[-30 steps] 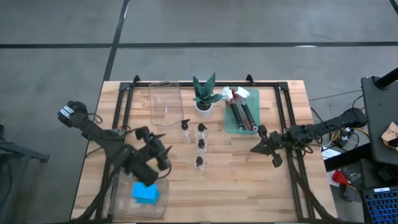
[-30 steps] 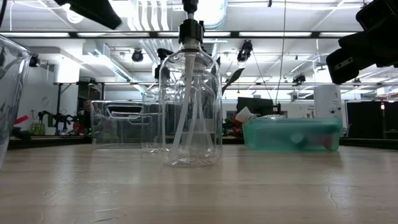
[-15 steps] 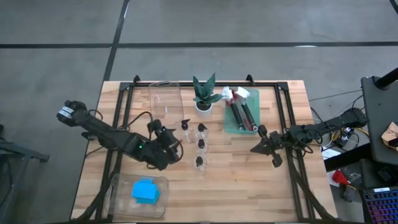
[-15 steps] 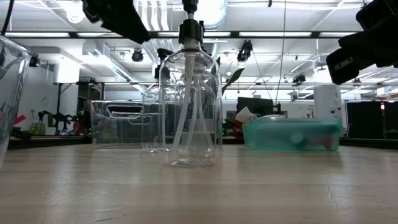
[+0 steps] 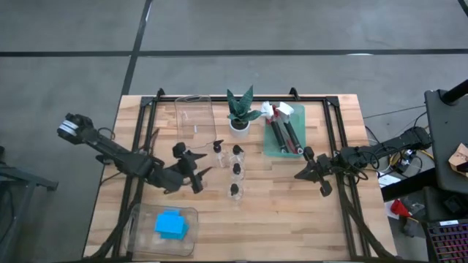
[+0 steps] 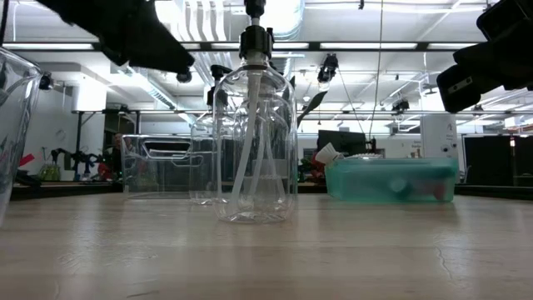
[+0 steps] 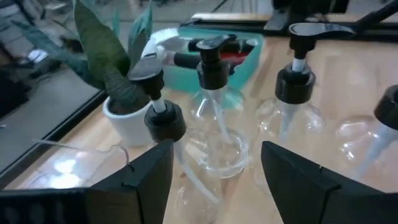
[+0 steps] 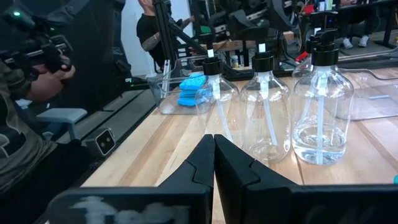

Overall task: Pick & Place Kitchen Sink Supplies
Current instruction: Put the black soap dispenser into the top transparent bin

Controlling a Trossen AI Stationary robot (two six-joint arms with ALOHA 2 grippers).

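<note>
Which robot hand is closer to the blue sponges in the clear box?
The left hand. It hangs open over the table just beyond the clear tray holding the blue sponges, beside the pump bottles. The right hand waits shut, far across on the other side of the bottles.

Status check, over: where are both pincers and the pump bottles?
Left pincer open, empty, beside pump bottles. Right pincer shut, parked right. Blue sponges in clear tray. Nothing in the way.
</note>
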